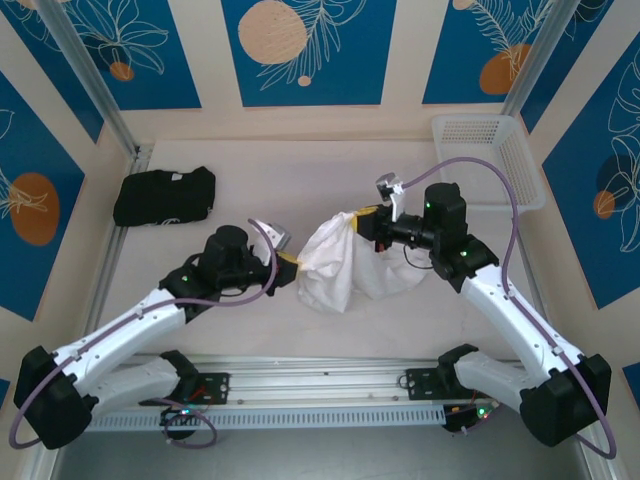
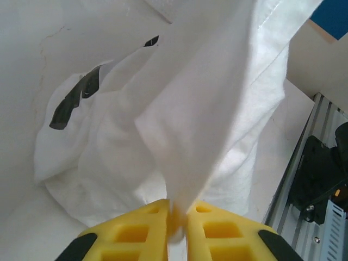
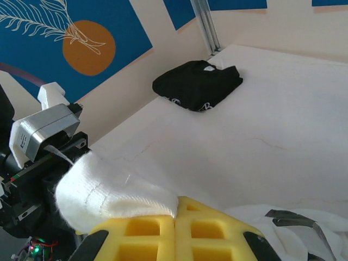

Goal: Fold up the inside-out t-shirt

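Top external view: the white t-shirt [image 1: 335, 268] is bunched over the middle of the table [image 1: 290, 190], held between the left gripper [image 1: 289, 262] and right gripper [image 1: 362, 222], both clamped on its cloth. Thin, limp and light, it likely sags; hems or shoulder seams look the best holds

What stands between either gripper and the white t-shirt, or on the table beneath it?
Nothing visible. The left gripper and right gripper each pinch the t-shirt; the black garment lies at the far left of the table, apart from it.
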